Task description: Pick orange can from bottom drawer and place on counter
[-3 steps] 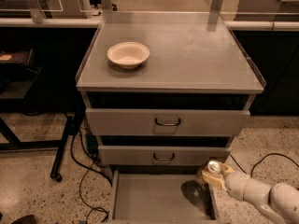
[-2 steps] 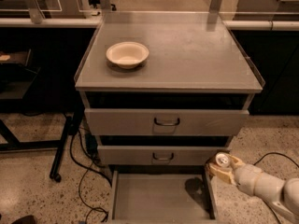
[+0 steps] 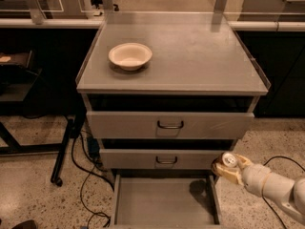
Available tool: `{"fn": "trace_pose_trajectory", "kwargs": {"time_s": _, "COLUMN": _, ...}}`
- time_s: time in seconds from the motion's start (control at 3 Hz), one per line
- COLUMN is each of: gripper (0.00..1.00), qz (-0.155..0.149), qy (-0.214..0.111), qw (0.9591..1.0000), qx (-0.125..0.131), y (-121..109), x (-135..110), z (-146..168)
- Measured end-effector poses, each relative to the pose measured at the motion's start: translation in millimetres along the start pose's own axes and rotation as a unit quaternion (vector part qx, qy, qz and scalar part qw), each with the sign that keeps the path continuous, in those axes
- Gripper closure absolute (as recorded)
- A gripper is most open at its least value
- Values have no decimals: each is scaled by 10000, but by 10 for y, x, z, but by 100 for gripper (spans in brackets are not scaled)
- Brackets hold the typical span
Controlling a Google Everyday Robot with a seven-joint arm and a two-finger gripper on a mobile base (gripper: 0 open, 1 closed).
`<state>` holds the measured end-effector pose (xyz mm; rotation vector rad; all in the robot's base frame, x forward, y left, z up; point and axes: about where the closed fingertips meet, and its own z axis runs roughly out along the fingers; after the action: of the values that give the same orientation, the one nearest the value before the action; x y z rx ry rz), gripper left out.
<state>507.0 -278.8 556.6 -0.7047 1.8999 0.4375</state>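
Observation:
The orange can [image 3: 226, 162], orange-brown with a silver top, is held in my gripper [image 3: 229, 168] at the lower right. It hangs above the right edge of the open bottom drawer [image 3: 162, 206], in front of the middle drawer's right end. The gripper's pale fingers [image 3: 234, 176] wrap the can's sides. The bottom drawer's flat grey tray holds only a shadow. The counter [image 3: 190, 56] is the wide grey cabinet top well above the can.
A cream bowl [image 3: 130, 55] sits on the counter's left part. Two upper drawers with dark wire handles [image 3: 170, 125] are pushed in. Black cables [image 3: 86, 175] lie on the speckled floor at the left. Dark benches flank the cabinet.
My gripper has lifted the can up out of the bottom drawer and moved it a little to the right. The arm has drawn back toward the right edge.

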Motion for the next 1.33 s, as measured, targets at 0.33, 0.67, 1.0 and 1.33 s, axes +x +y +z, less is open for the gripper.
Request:
{"fn": "trace_pose_trajectory", "kwargs": {"time_s": 0.33, "gripper": 100, "qz": -202, "qy": -14, "qw": 9996, "qx": 199, "y": -170, "x": -346, "z": -260}}
{"fn": "trace_pose_trajectory", "kwargs": {"time_s": 0.67, "gripper": 100, "qz": -555, "qy": -168, "qw": 9976, "qx": 386, "y": -383, "x": -912, "z": -656}}
{"fn": "trace_pose_trajectory", "kwargs": {"time_s": 1.0, "gripper": 100, "qz": -517, "qy": -198, "qw": 9979, "qx": 347, "y": -382, "x": -983, "z": -674}}
{"fn": "trace_pose_trajectory", "kwargs": {"time_s": 1.33, "gripper": 100, "qz": -722, "qy": -318, "qw": 9965, "qx": 280, "y": -397, "x": -1422, "z": -809}}
